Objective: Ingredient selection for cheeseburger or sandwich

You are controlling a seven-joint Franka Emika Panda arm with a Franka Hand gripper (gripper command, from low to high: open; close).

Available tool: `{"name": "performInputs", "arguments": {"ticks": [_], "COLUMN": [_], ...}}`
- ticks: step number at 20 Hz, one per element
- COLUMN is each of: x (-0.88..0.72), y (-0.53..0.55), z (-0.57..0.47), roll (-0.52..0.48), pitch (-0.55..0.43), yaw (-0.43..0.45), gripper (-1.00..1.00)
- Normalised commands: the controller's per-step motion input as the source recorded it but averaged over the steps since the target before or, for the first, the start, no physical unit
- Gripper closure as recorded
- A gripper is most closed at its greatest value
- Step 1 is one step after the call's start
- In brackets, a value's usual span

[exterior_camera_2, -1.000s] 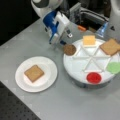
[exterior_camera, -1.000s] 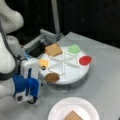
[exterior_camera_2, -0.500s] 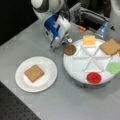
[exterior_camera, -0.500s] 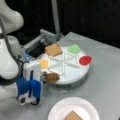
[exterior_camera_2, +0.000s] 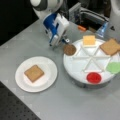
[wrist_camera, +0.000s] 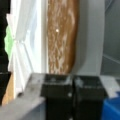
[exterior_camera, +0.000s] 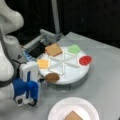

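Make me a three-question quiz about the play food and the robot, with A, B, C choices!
1. Where is the toast square that is off the tray?
A. on the white plate
B. on the red disc
C. in the gripper

2. How many toast squares show in a front view?
A. one
B. two
C. four

3. What is the gripper doing?
A. lying flat on the plate
B. closing just short of the brown patty at the tray's edge
C. holding lettuce

Answers: A, it lies on the plate; B, the second one sits in the tray; B, the wrist view shows its fingers closed just short of the patty.
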Motion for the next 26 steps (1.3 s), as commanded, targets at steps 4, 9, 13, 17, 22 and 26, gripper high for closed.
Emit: {"name": "performInputs", "arguments": {"ticks": [4,9,13,17,22,26], "x": [0.16,0.16,0.17,0.21,0.23,0.25], "y": [-0.36,-0.27,-0.19,-0.18,-0.22,-0.27], "z": [-0.10,-0.12,-0.12,-0.11,-0.11,-0.09], "roll": [0.234,0.200,0.174,0.171,0.178,0.185], "pitch": [-0.061,-0.060,-0.062,-0.044,-0.030,-0.013], "yaw": [0.267,0.267,0.253,0.241,0.231,0.228], "gripper": [1.00,1.00,-1.00,-1.00,-1.00,-1.00]}}
